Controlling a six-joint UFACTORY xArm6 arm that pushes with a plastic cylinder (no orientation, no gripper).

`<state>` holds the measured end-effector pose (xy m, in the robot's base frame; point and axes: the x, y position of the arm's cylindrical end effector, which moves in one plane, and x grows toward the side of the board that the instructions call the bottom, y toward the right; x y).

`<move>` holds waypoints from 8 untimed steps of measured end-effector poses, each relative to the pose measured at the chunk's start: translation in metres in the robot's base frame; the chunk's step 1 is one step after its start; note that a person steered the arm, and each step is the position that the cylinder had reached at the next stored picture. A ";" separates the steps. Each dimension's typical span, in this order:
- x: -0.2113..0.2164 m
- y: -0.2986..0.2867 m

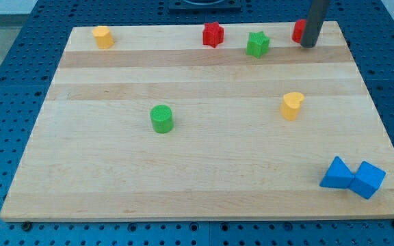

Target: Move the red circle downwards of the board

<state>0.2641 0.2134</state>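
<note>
The red circle [297,30] sits at the board's top right edge, mostly hidden behind my rod. My tip [309,45] rests on the board just right of and touching or almost touching the red circle's lower right side. A red star [213,34] lies at the top middle. A green star [257,44] lies between the red star and the red circle.
A yellow block [102,37] sits at the top left. A green circle [161,118] is left of centre. A yellow heart [292,105] is right of centre. Two blue blocks [352,177] touch at the bottom right. The wooden board [197,184] ends near the red circle.
</note>
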 end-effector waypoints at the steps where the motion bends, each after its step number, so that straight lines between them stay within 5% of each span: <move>1: 0.000 -0.004; 8: 0.002 -0.057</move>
<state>0.2660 0.1564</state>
